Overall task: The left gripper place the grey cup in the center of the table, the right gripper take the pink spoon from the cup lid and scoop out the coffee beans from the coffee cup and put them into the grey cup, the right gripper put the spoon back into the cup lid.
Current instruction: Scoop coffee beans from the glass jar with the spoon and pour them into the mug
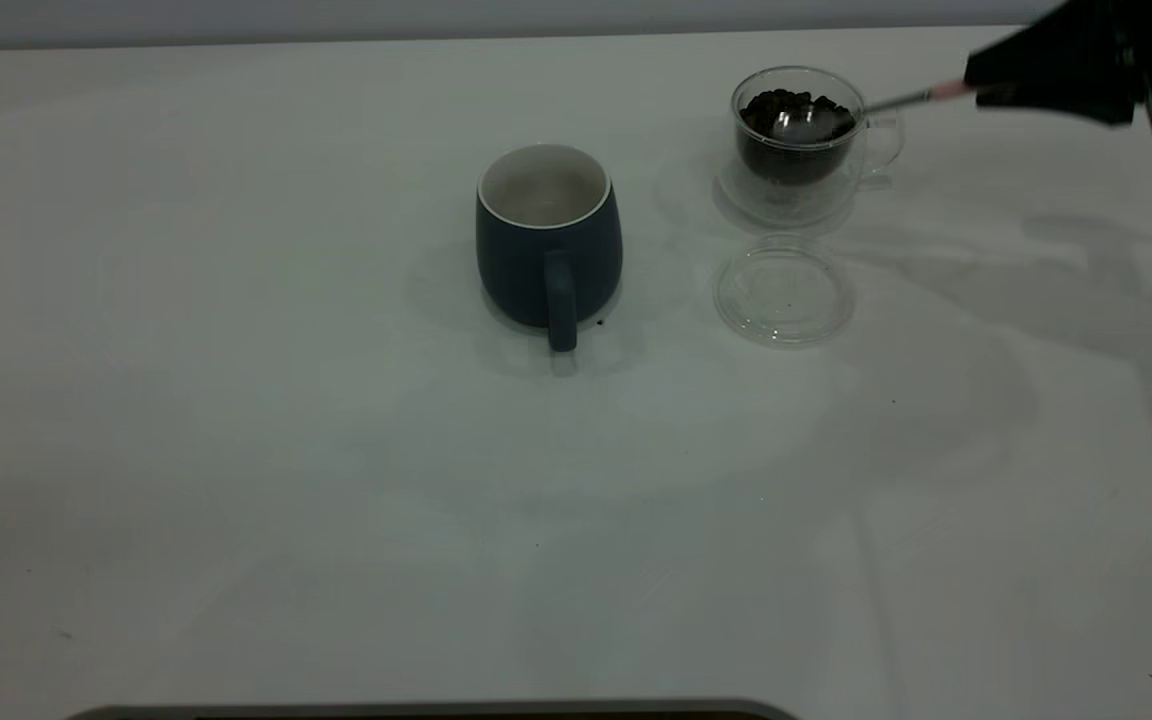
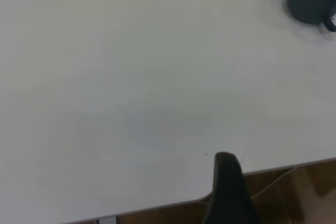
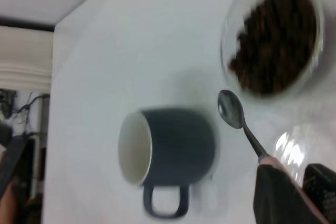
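The pink spoon (image 1: pixel 871 103) is clamped by its handle in the right gripper (image 1: pixel 981 92), bowl held over the coffee beans (image 1: pixel 796 112) in the coffee cup (image 1: pixel 804 140), positioned for scooping. The grey cup (image 1: pixel 548 240) stands mid-table (image 1: pixel 236 450), the empty cup lid (image 1: pixel 784 292) just beside the coffee cup. Only one left gripper (image 2: pixel 228 192) finger shows, at the table edge; its jaw state cannot be determined.

My right end effector (image 1: pixel 986 93) grips the pink spoon (image 1: pixel 876 103) by its handle, bowl over the beans (image 1: pixel 796 112) in the glass cup (image 1: pixel 804 140). The empty grey cup (image 1: pixel 548 240) stands upright mid-table (image 1: pixel 236 450), handle toward the camera. The clear lid (image 1: pixel 784 291) lies just before the glass cup.
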